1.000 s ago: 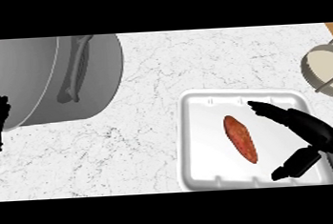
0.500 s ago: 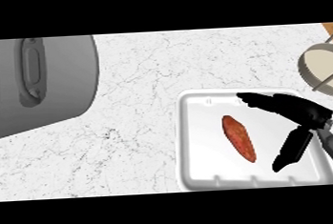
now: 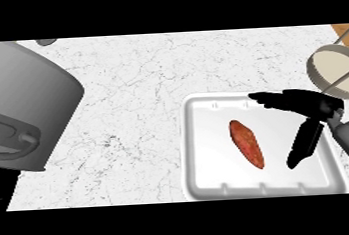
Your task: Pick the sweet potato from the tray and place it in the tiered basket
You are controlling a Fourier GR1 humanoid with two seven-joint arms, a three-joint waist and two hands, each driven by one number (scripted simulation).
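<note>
Sweet potato [image 3: 247,143] lying mid-tray [image 3: 210,177] on marbled worktop [image 3: 139,96]. Right hand [image 3: 306,107] spread just right of it, not touching. Tiered basket [image 3: 341,71] far right.

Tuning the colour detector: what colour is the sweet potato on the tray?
Reddish-orange sweet potato, on the white tray; head view.

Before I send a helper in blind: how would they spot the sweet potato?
Find the white tray on the marbled counter, right of the big grey pot. The sweet potato lies inside it: a slim orange-red spindle, left of the open right hand.
</note>
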